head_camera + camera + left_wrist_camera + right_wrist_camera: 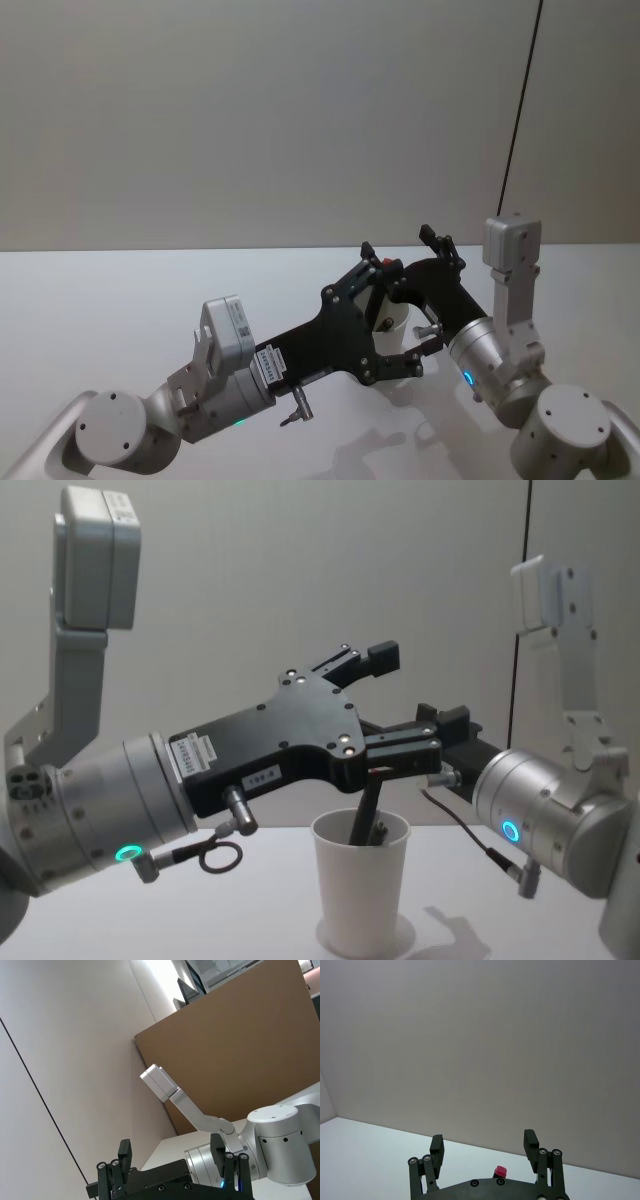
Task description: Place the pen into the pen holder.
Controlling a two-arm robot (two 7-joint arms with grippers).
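The pen holder, a white paper cup (pixel 362 892), stands on the white table at the middle and also shows in the head view (pixel 396 322), partly behind black linkages. A dark pen (pixel 366 805) leans inside it, its upper end sticking out just under my left gripper's lower finger. My left gripper (pixel 405 705) (pixel 392 305) (pixel 170 1152) hovers over the cup, open, with nothing between its fingers. My right gripper (pixel 428 255) (pixel 484 1142) (pixel 450 735) is just behind the cup, raised and open, and holds nothing. A small red piece (pixel 387 263) (pixel 500 1171) shows between the two grippers; I cannot tell what it is.
The white table (pixel 120 300) stretches bare to the left and behind the cup. A plain wall closes the back, with a thin black cable (pixel 520 110) running down it on the right. A brown panel (pixel 240 1050) stands beyond the right arm.
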